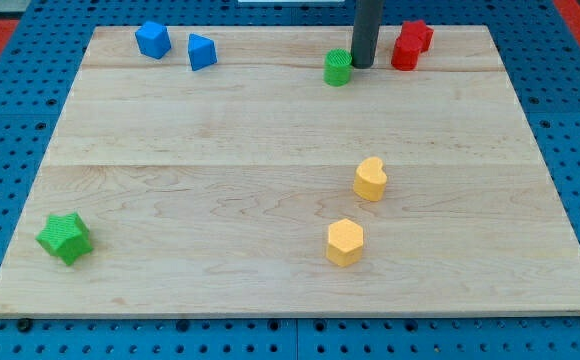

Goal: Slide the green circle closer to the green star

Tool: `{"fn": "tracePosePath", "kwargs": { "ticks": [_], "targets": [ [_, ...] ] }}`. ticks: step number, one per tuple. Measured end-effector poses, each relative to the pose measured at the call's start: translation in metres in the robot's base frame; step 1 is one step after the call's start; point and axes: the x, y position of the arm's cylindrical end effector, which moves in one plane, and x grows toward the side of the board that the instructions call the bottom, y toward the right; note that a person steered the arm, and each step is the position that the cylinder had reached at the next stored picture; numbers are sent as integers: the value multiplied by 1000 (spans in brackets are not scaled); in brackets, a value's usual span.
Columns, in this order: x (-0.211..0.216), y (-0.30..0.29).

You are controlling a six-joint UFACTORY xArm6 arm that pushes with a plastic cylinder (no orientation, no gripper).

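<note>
Camera view shows my tip (362, 66) at the top of the pale wooden worktop (220, 180), touching or just beside the small green circle block (338, 67), on the circle's right side. There is no pincer here, only a dark rod, so nothing is pinched. The green star block (65, 238) sits far from my tip, down in the bottom left corner. So the job looks barely begun; nearly all the sliding is left. A red block (410, 44) is just right of my tip. The top edge is very near, but lots of open wood lies down and left.
</note>
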Motion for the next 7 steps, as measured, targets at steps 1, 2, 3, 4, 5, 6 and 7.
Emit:
{"fn": "tracePosePath", "kwargs": {
  "ticks": [1,2,3,4,5,6,7],
  "targets": [
    [0,-35],
    [8,-83],
    [25,-110],
    [51,-114],
    [71,-121],
    [89,-152],
    [112,-184]
  ]
}}
